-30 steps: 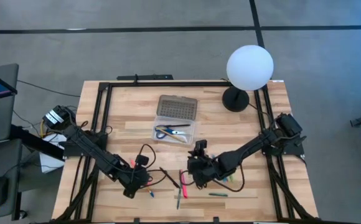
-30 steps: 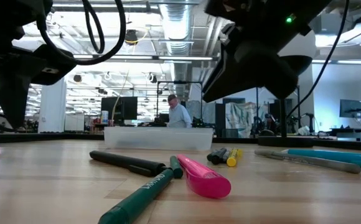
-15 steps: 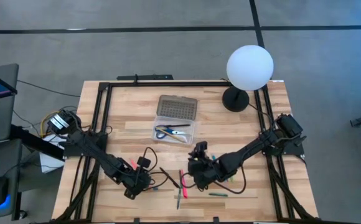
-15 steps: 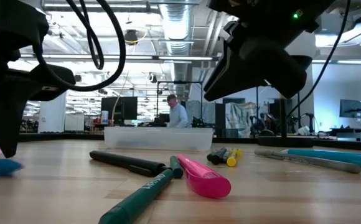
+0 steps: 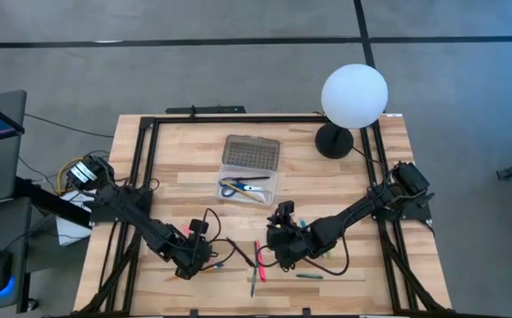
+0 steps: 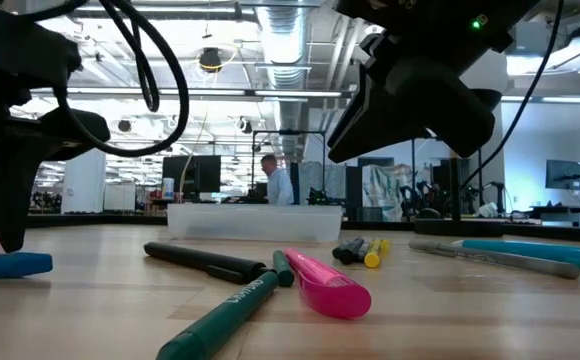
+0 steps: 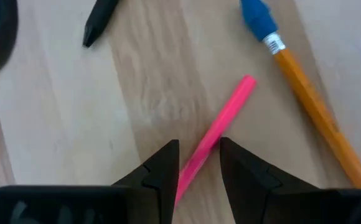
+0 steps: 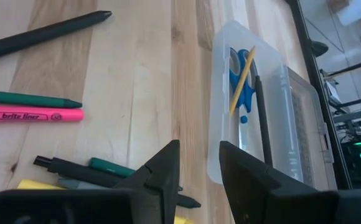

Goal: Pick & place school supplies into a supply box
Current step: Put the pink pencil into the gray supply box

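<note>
My left gripper (image 5: 192, 259) points steeply down near the table's front left. In its wrist view its open fingers (image 7: 199, 146) stand on either side of a thin pink pen (image 7: 221, 127) lying flat; whether they touch it I cannot tell. An orange pencil with a blue cap (image 7: 299, 87) lies beside it. My right gripper (image 8: 199, 149) hangs open above the table at the front middle (image 5: 275, 250), with nothing between its fingers. The clear supply box (image 5: 250, 172) stands open and holds blue scissors (image 8: 243, 87), a yellow pencil and a black pen.
A pink highlighter (image 6: 325, 283), a green pen (image 6: 225, 315) and a black pen (image 6: 205, 262) lie loose at the front middle, with more markers (image 6: 360, 250) to the right. A white globe lamp (image 5: 353, 95) stands at the back right. Black rails (image 5: 146, 168) edge the table.
My left gripper has sunk toward the table and tipped steeper, and its fingers now stand over the pink pen. The pencil's blue-capped end has come into the low view beside its finger. My right arm has kept still.
</note>
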